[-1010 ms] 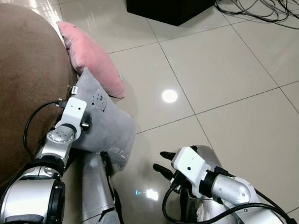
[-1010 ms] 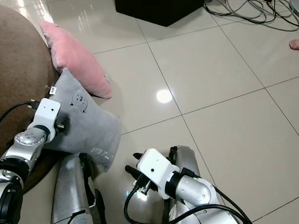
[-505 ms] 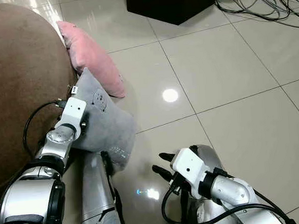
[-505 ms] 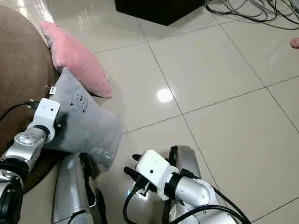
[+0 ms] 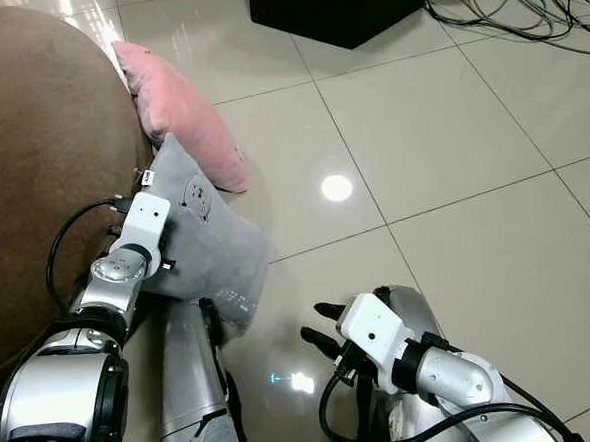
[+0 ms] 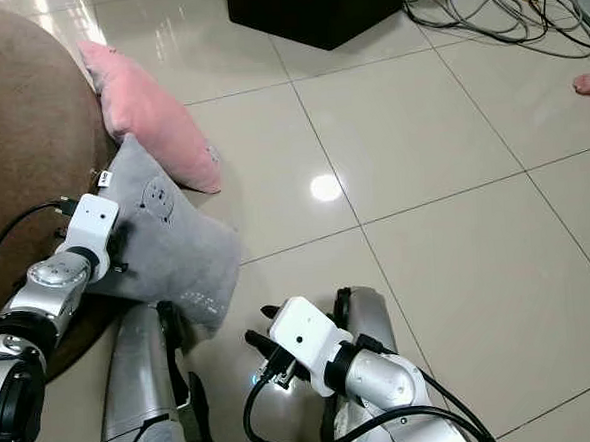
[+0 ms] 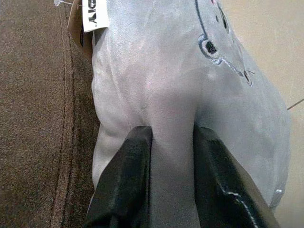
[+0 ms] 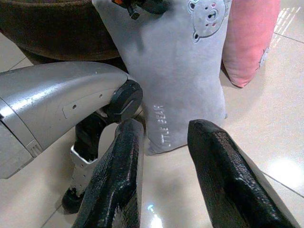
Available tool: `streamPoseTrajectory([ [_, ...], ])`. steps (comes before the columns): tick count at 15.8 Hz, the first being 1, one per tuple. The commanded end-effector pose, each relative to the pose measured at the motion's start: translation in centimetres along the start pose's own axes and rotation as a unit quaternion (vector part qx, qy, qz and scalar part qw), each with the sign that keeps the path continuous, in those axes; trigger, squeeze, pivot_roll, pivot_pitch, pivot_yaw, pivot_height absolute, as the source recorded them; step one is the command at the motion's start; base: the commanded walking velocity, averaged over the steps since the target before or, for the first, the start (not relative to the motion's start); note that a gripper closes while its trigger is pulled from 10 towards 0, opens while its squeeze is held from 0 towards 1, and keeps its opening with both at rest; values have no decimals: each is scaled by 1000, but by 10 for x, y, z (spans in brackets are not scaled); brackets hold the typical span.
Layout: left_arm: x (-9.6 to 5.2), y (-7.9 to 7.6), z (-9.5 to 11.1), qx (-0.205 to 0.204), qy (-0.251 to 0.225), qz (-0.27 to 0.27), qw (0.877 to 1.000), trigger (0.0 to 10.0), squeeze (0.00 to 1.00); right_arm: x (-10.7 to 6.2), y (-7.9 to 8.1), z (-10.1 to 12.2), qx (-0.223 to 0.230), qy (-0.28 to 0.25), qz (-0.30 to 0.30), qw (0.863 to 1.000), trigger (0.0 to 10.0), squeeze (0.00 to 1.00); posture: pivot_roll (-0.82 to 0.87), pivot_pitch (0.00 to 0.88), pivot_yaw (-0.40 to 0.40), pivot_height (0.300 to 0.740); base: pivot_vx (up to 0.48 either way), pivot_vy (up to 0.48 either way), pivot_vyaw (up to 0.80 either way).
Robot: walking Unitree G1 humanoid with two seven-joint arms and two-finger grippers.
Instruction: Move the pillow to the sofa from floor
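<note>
Grey pillow pinched, lift to sofa not yet done

Silver legs closest to me, knees bent, so I'm crouched low over the tile floor (image 5: 449, 121), which puts the pillow within reach. My right pincer (image 5: 317, 324) hangs just above the floor near my right knee, fingers spread apart with nothing between them. Idle, I judge, kept back as a spare. In its wrist view the grey pillow (image 8: 185, 71) stands ahead of it with "LITTLE BEAR" lettering and a bear patch.

Next out, my left pincer (image 7: 172, 142) is clenched on the grey pillow (image 5: 211, 246): both black fingers (image 7: 128, 161) press into the plush and a ridge of fabric bulges up between them. Grip is on the pillow's sofa-side edge, near the white tag (image 7: 94, 14), likely so the pillow can be swung up onto the seat.

Pillow is propped at a tilt, one side against the brown sofa (image 5: 40, 146), lower corner by my left leg; can't tell if that corner touches the floor. So it's gripped, not yet on the sofa.

Beyond it, a pink pillow (image 5: 178, 108) also leans on the sofa, touching the grey one. Farther off, a dark cabinet (image 5: 342, 8) and cables (image 5: 522, 7).
</note>
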State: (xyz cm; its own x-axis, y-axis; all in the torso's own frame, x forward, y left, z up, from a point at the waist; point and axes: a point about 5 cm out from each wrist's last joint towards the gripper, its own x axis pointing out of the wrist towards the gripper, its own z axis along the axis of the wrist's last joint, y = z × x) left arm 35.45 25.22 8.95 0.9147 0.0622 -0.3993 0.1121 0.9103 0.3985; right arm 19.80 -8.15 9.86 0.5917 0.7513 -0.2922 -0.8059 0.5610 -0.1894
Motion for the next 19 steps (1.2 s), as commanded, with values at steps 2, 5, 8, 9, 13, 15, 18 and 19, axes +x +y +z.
streamPoseTrajectory([
  [2,-2,-4,-11,-7,15,-9,1000,0,0,-2,4,-2,0,4,4,1000,10000,0,-152,311,-19,501,0,0,0],
  [5,-2,-5,-12,-8,15,-12,1000,0,0,-2,5,-3,-1,4,5,1000,10000,0,-149,299,-17,501,0,0,0],
  [8,-2,-6,-12,-13,14,-13,1000,0,0,0,3,-4,-2,4,4,1000,10000,0,-146,285,-14,501,0,0,0],
  [9,-2,-7,-11,-19,12,-16,1000,0,0,1,2,-4,-3,4,4,1000,10000,0,-146,274,-11,501,0,0,0],
  [13,0,-13,-6,-74,-11,-29,997,0,0,0,-3,-6,-5,3,-12,1000,10000,0,-139,229,9,501,0,0,0],
  [15,0,-17,1,-110,-36,-46,992,0,0,0,-6,-6,-3,0,-26,1000,10000,0,-129,210,20,501,0,0,0],
  [18,1,-22,15,-143,-83,-70,984,0,0,1,-13,-9,4,-4,-51,999,10000,0,-109,173,33,501,0,0,0],
  [19,1,-22,22,-164,-106,-73,978,0,0,2,-15,-10,6,-8,-62,998,10000,0,-103,147,40,501,0,0,0],
])
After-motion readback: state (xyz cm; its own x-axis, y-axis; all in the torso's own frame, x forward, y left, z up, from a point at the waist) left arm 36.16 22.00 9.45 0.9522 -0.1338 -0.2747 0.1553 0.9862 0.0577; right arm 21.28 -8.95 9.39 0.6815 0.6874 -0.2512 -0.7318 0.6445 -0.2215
